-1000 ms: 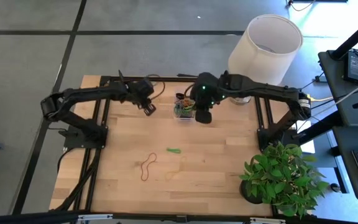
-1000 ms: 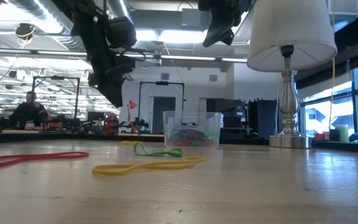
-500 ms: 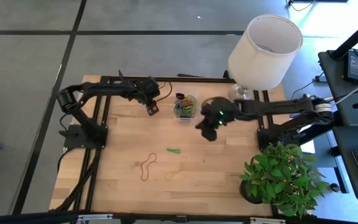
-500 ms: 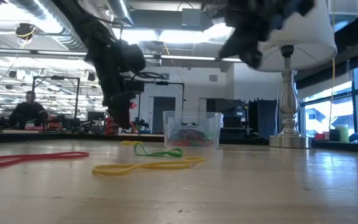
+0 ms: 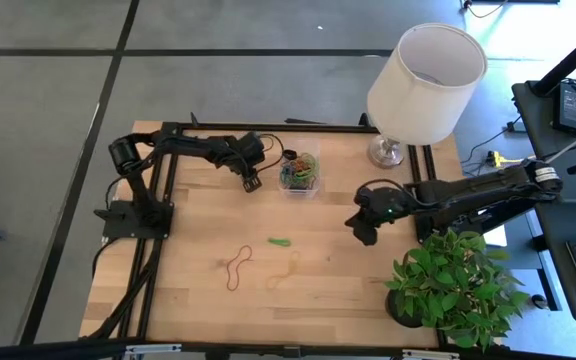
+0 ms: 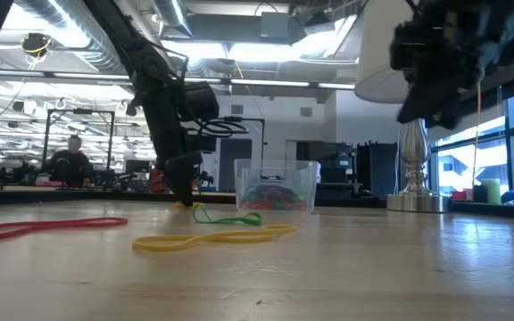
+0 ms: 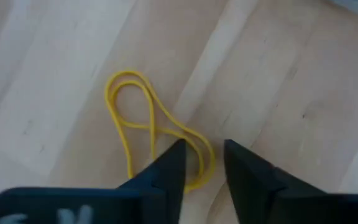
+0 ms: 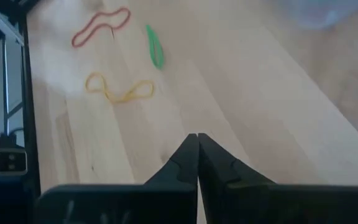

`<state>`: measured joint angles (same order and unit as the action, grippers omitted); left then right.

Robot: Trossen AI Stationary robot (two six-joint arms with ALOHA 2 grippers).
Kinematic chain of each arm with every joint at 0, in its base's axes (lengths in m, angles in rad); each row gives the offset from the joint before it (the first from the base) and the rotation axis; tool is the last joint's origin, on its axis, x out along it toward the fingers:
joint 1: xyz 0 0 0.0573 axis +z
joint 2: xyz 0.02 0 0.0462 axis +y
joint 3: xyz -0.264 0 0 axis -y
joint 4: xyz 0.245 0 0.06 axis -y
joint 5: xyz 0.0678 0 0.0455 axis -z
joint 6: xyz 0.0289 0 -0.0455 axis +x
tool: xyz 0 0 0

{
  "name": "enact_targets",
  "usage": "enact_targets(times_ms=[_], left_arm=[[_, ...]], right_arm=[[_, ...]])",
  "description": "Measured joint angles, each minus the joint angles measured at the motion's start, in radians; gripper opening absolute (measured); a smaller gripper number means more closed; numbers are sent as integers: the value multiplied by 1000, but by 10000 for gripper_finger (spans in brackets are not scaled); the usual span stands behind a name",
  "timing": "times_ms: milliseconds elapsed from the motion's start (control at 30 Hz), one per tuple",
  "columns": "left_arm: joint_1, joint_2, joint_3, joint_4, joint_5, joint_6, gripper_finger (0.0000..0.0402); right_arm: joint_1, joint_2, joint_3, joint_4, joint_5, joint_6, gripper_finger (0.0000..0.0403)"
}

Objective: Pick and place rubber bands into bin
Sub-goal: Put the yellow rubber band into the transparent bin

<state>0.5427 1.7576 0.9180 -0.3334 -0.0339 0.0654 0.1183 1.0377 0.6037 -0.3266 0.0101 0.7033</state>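
Observation:
The clear bin (image 5: 299,172) (image 6: 277,185) stands near the table's far edge with several coloured rubber bands inside. My left gripper (image 5: 251,183) (image 7: 202,149) is just left of the bin, low over the table and open. Its fingertips straddle one end of a small yellow band (image 7: 143,118) (image 6: 184,206) that lies flat. My right gripper (image 5: 363,228) (image 8: 197,140) is shut and empty over the table's right half. A red band (image 5: 238,268) (image 8: 101,26), a green band (image 5: 280,241) (image 8: 155,45) and a second yellow band (image 5: 286,272) (image 8: 120,90) lie flat mid-table. My left gripper comes at the small yellow band from above, fingers pointing down, with the band's near loop end (image 7: 199,177) passing between the two fingertips. The band lies flat on the wood. Whether the fingertips touch it, I cannot tell.
A white lampshade (image 5: 426,75) on a metal lamp base (image 6: 415,192) stands at the far right corner. A potted plant (image 5: 458,285) sits off the right near corner. Black frame rails (image 5: 163,190) run along the table's left side.
My right gripper has swung away from above the bin toward the table's right and near side. My left gripper has moved right toward the bin and come down close to the table over the small yellow band. The bands on the table have not moved.

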Motion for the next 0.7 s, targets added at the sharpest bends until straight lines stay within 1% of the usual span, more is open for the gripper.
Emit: enact_targets(times_ms=[67, 133, 167, 200, 267, 367, 500, 700], left_arm=[[-12, 7, 3, -1, -13, -6, 74], [-25, 7, 3, -1, -28, -29, 32], [-31, 6, 3, -2, -30, -44, 17], [-38, 0, 2, -5, -24, -66, 11], [-56, -18, 1, -28, 11, -96, 5], [-83, -53, 51, -91, 8, -144, 3], [-136, -80, 165, -204, -68, -159, 2], [-215, -82, 375, -314, -178, -184, 2]], right_arm=[[8, -25, -25, -5, 0, -1, 4], [17, -46, -51, -6, -1, -2, 4], [19, -56, -63, -6, -1, -4, 5], [21, -65, -75, -9, -4, -13, 5], [30, -81, -97, -8, -4, -43, 5], [42, -109, -138, -6, -5, -100, 5], [45, -138, -195, 1, -4, -140, 5], [45, -162, -269, 45, -4, -197, 6]])
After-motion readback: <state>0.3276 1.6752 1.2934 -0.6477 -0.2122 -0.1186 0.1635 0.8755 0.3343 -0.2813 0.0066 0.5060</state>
